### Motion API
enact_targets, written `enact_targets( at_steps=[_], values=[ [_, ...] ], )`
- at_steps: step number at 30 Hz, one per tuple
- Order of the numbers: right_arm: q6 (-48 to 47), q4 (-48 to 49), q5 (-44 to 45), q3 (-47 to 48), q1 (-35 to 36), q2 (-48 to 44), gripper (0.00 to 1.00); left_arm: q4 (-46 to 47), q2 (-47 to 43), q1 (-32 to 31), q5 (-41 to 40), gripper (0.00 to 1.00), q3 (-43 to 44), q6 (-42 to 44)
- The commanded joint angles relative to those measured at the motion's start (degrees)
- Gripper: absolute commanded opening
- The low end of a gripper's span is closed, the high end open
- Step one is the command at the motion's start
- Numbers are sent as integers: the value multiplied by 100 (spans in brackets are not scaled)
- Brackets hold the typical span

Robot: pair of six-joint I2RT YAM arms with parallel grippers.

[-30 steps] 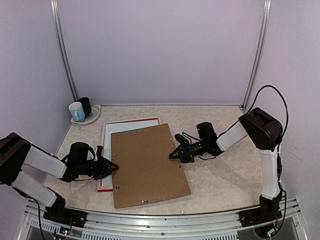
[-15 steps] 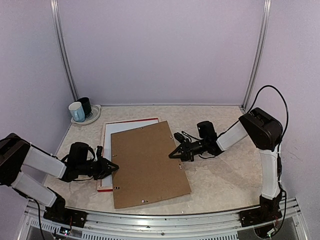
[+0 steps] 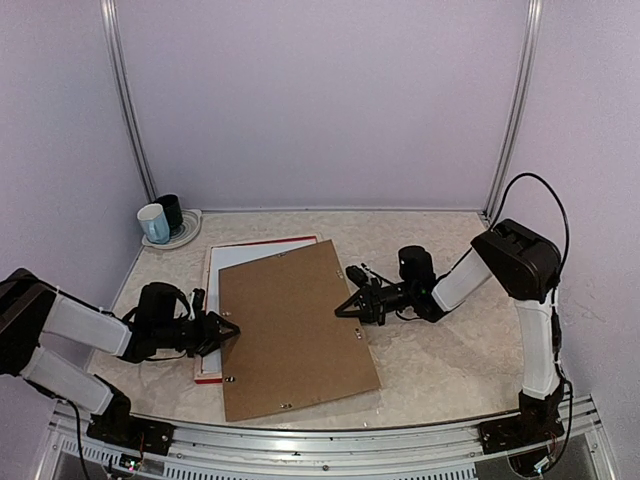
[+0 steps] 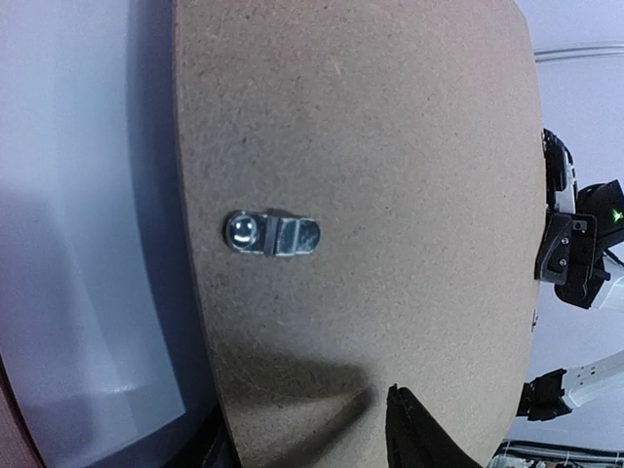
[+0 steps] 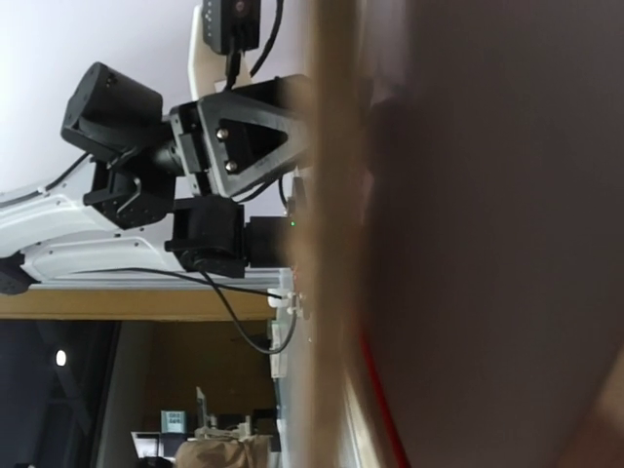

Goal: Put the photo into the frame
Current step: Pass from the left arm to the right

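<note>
A brown backing board (image 3: 295,335) lies askew over the frame (image 3: 265,241), whose red edge shows at the back and at the front left. The photo is hidden. My left gripper (image 3: 228,328) is at the board's left edge and is open. One finger (image 4: 409,429) hovers over the board (image 4: 370,195) and the other sits below the edge. My right gripper (image 3: 340,308) is shut, with its tip against the board's right edge. The right wrist view shows none of its own fingers, but the blurred board edge (image 5: 331,244), a red line of the frame (image 5: 385,429) and my left arm.
A white mat (image 3: 228,258) shows left of the board, inside the frame. A metal turn clip (image 4: 271,234) sits on the board. A pale blue mug (image 3: 153,222) and a dark mug (image 3: 170,210) stand on a plate (image 3: 185,238) at the back left corner.
My left gripper's jaws have opened around the board's edge. The right gripper has closed at the right edge. The board has slid slightly to the left.
</note>
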Motion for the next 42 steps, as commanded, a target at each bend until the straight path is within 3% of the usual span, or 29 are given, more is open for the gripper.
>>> enact_targets(
  at_steps=[1, 11, 26, 35, 42],
  values=[
    [692, 1414, -123, -156, 10, 227, 0, -374, -211, 83, -174, 50, 87, 143],
    [1197, 2097, 4, -293, -114, 355, 0, -865, -868, 204, -149, 58, 128, 149],
    [1052, 1445, 210, 123, -234, 294, 0, -2216, -2176, 767, -495, 64, 447, 354],
    [978, 1004, 243, 641, -242, 439, 0, -2134, -1957, 1452, -414, 65, 340, 526],
    [849, 445, 273, 1237, -277, 729, 0, -1894, -1631, 1553, -679, 63, 229, 423]
  ],
)
